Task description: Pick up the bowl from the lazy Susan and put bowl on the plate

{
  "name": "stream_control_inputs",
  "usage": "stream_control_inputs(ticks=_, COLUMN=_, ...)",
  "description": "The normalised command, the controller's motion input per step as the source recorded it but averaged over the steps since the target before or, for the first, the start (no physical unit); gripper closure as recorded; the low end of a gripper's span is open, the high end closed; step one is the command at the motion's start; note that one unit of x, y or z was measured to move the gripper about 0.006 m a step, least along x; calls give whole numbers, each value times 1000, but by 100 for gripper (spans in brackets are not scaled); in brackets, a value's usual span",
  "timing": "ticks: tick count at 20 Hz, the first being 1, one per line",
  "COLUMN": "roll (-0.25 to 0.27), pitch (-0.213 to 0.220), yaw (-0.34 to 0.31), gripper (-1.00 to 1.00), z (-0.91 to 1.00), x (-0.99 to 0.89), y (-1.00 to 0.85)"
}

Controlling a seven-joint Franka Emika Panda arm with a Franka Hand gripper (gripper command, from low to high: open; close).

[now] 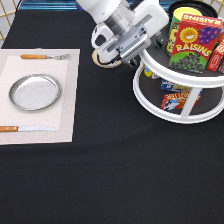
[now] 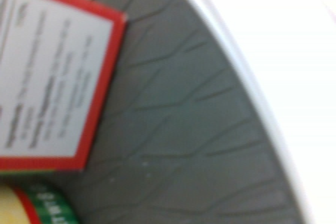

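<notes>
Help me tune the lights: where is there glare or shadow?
Exterior view: plate glints; lazy Susan has its lower shelf shadowed under the top tier, at whose rim the pincer hangs. Wrist view: grey shelf evenly lit, white rim glaring.

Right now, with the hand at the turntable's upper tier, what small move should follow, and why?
Probably ease the gripper inward over the lazy Susan. It sits at the upper tier's rim, and the wrist view shows grey shelf, a red-edged box and a can, no bowl. The plate holds nothing.
</notes>
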Motion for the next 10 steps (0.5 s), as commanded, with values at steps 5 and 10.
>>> stream_control_inputs(ticks=5, roll=18, pitch=0, yaw=9, gripper=-100, z=165, x=48, y=-59)
stream_control_inputs(ticks=10, roll=-81, pitch=-28, yaw=18, gripper=-100, z=625, x=-323, y=81)
